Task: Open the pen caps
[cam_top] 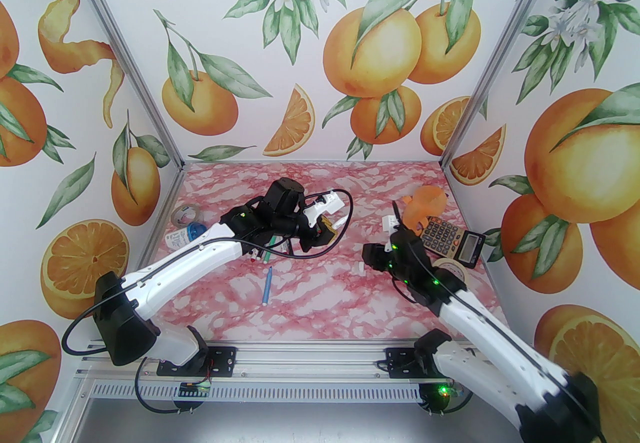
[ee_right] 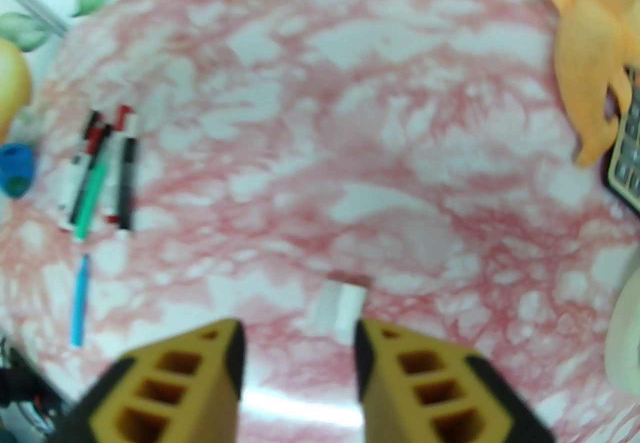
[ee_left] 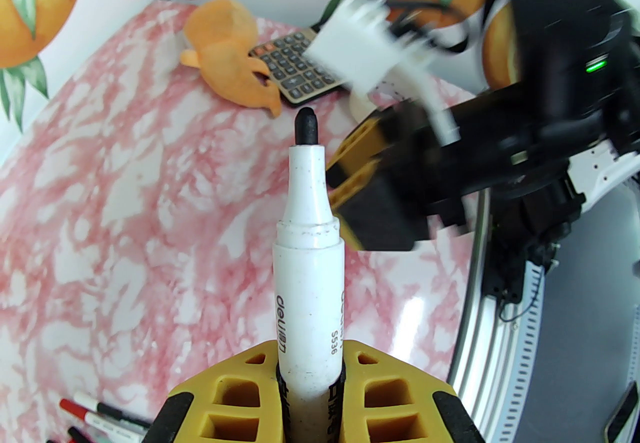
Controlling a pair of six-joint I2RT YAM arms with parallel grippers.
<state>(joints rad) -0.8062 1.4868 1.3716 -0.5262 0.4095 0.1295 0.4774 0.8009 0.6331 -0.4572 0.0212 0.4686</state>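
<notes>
Top view, loose pens (cam_top: 264,253) bunched left of middle on the table (cam_top: 320,311), left wrist view, left gripper (ee_left: 310,356) clamped on an uncapped white pen (ee_left: 307,271), right wrist view, right gripper (ee_right: 298,331) parted and empty, white cap (ee_right: 342,311) lying just beyond its fingertips.

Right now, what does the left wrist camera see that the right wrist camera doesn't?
Left wrist camera: the left gripper shut on a white marker, its black tip bare. Right wrist camera: a white cap just ahead of the open right gripper, and a blue pen. Both: the orange toy, the calculator, the pile of pens.
</notes>
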